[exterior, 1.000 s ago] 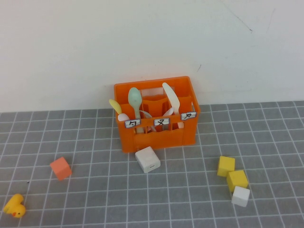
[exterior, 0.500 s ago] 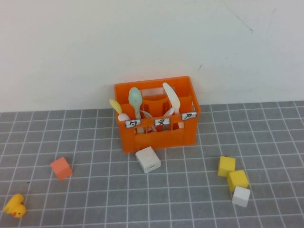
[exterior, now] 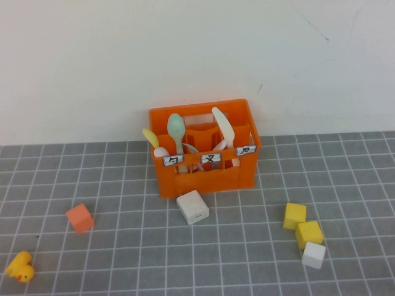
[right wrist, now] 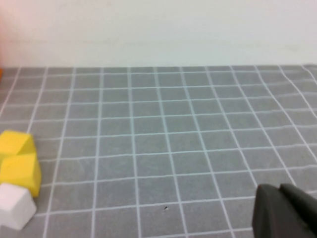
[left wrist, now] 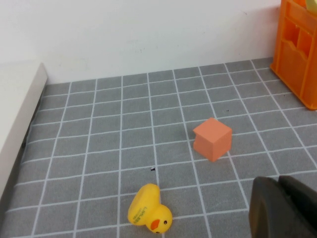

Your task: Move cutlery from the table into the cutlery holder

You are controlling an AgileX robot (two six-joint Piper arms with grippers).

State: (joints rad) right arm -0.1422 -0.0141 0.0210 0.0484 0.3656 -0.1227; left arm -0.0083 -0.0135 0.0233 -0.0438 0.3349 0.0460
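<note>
Nearest the robot, both arms sit pulled back, out of the high view. The left gripper [left wrist: 283, 208] shows only as a dark tip at the edge of its wrist view, over the grey gridded desk [exterior: 123, 259] near a yellow rubber duck [left wrist: 149, 214] and a salmon-orange cube [left wrist: 213, 139]; its fingers look pressed together with nothing between them. The right gripper [right wrist: 286, 213] hangs over bare desk, with two yellow cubes [right wrist: 19, 158] and a white cube [right wrist: 14, 206] off to one side; its fingers also look closed and empty.

No cutlery lies on the desk in any view, only the blocks, the duck and a white rounded cube [exterior: 192, 206] just in front of the bright orange slotted plastic crate [exterior: 203, 179]. Farther back, the mint-green plastic spoon [exterior: 176, 131] stands upright in the crate's left compartment beside a pale yellow spoon [exterior: 150, 138], with a cream knife [exterior: 222, 126] leaning to their right. The pale pink fork I cannot make out. The task looks finished, or nearly so.
</note>
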